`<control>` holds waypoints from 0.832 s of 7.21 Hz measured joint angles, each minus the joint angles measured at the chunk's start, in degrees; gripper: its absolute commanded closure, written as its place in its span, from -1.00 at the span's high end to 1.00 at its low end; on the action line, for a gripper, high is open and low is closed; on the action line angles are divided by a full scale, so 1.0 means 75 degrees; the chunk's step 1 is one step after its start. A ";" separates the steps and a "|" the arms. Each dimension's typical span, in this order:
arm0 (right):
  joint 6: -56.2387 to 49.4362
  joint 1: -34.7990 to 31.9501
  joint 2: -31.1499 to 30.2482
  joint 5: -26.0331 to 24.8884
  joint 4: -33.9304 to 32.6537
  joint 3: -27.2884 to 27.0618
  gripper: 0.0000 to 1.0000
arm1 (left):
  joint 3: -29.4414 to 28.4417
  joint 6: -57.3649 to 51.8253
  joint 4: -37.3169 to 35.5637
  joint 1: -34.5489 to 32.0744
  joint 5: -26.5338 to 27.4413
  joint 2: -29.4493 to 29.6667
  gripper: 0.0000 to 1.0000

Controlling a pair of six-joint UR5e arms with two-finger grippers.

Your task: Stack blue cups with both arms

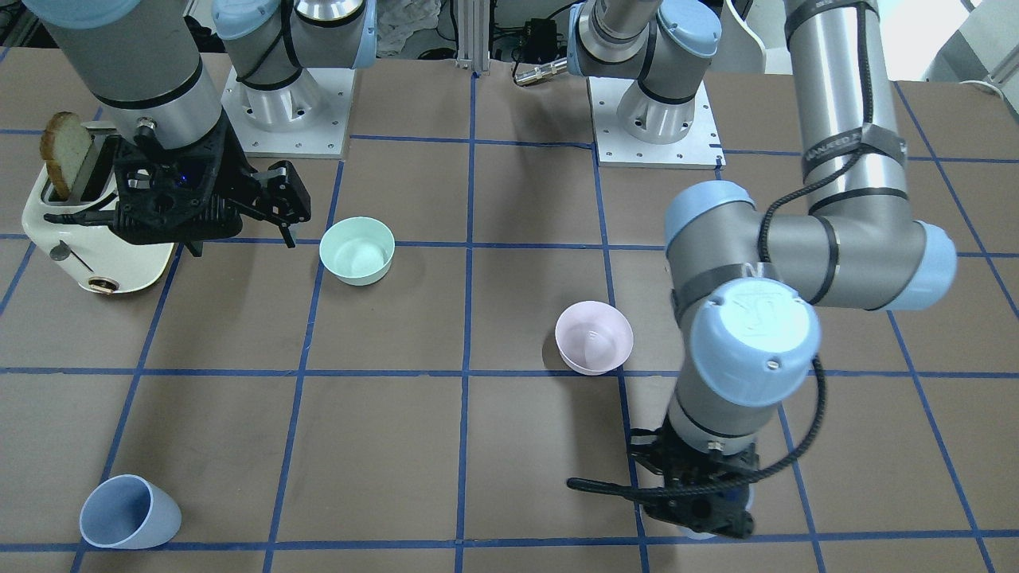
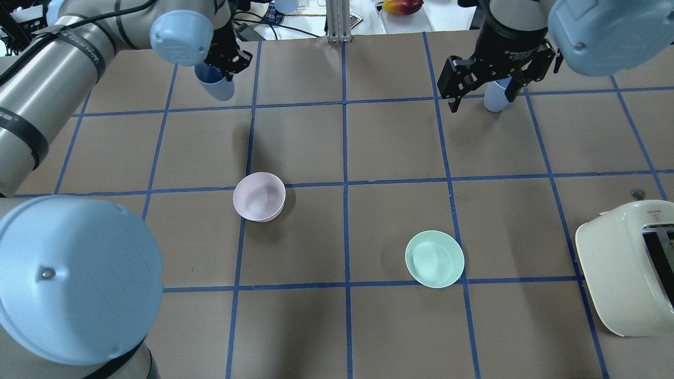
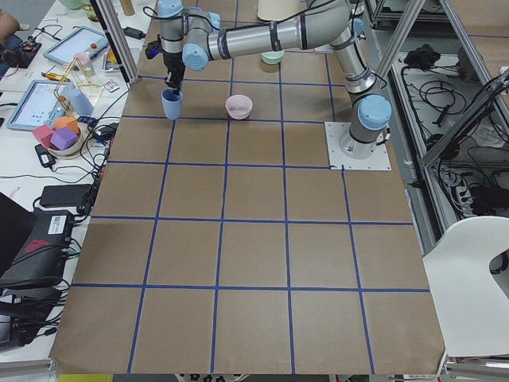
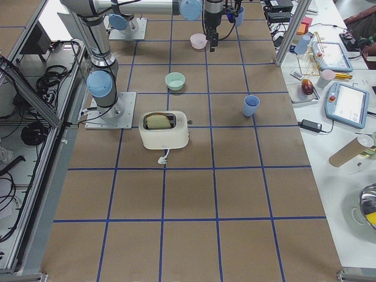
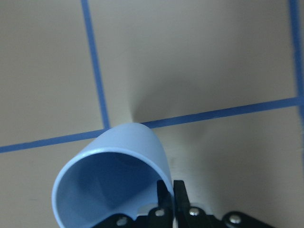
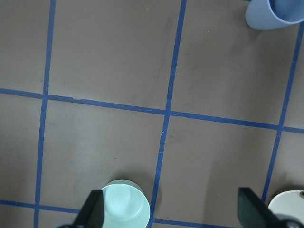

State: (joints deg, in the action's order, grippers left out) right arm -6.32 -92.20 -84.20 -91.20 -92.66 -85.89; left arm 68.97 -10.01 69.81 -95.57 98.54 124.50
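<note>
My left gripper (image 2: 225, 60) is shut on the rim of one blue cup (image 2: 215, 87) at the table's far left. The left wrist view shows its fingertips (image 5: 165, 192) pinching the wall of that tilted cup (image 5: 114, 175). In the front view the gripper (image 1: 700, 505) hides nearly all of the cup. The other blue cup (image 1: 127, 512) stands alone near the far right edge; it also shows in the overhead view (image 2: 495, 100) and the right wrist view (image 6: 278, 14). My right gripper (image 2: 482, 92) is open and empty, high above the table, apart from that cup.
A mint-green bowl (image 2: 434, 259) and a pale pink bowl (image 2: 259, 196) stand mid-table. A white toaster (image 1: 87, 239) with a bread slice (image 1: 65, 151) sits by the right arm's base. Blue tape lines grid the brown table.
</note>
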 measured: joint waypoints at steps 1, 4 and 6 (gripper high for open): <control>-0.0001 0.0000 0.0004 -0.0003 0.0001 -0.0004 1.00 | -0.0012 0.0921 -0.0030 -0.0468 -0.0147 0.0057 -1.00; -0.0004 0.0000 0.0015 -0.0009 -0.0002 -0.0009 1.00 | -0.0012 0.2861 -0.0335 -0.1511 -0.0881 0.0225 -1.00; -0.0007 0.0000 0.0022 -0.0015 0.0000 -0.0009 1.00 | 0.0032 0.3330 -0.0441 -0.1661 -0.1173 0.0306 -1.00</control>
State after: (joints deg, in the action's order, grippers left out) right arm -6.37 -92.20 -84.04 -91.31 -92.66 -85.96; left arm 69.21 14.96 66.50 -108.03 89.74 126.79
